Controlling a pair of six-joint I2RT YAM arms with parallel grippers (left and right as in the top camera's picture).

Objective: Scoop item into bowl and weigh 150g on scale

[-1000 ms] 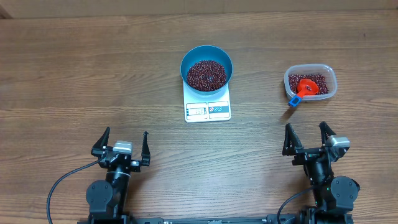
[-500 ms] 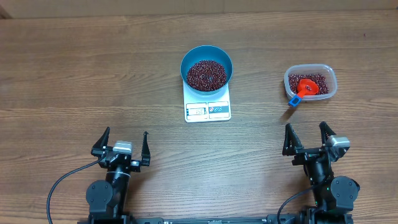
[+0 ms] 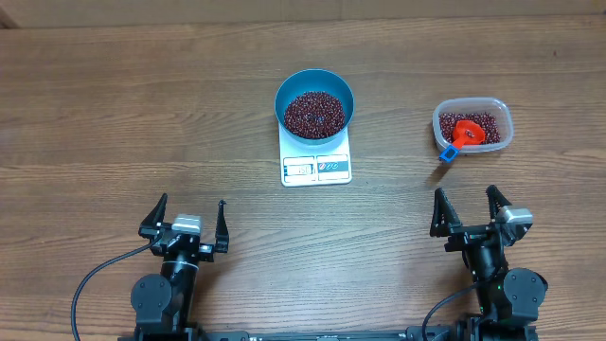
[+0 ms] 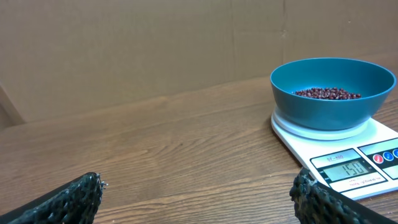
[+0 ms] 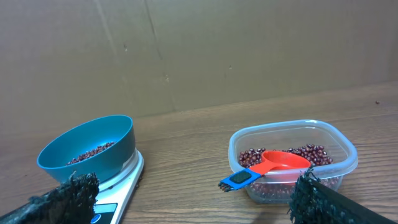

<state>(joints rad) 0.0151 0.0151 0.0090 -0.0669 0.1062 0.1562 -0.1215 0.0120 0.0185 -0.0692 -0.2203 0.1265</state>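
The blue bowl [image 3: 314, 102] stands on the white scale [image 3: 316, 168] at the table's centre, with a layer of dark red beans [image 3: 314, 113] inside. The left wrist view shows the bowl [image 4: 332, 93] on the scale [image 4: 348, 162], whose display reads 150. More beans [image 3: 483, 123] lie in the clear tub [image 3: 472, 125] at the right. My left gripper [image 3: 185, 222] rests open near the front left, nothing between its fingers. My right gripper [image 3: 467, 214] stands open at the front right, just short of the tub [image 5: 292, 160], and holds nothing.
A red scoop [image 3: 465, 133] with a blue handle [image 3: 448, 152] lies in the tub, its handle sticking out over the rim toward the front. In the right wrist view the scoop [image 5: 273, 166] points toward me. A cardboard wall [image 4: 186, 43] backs the table.
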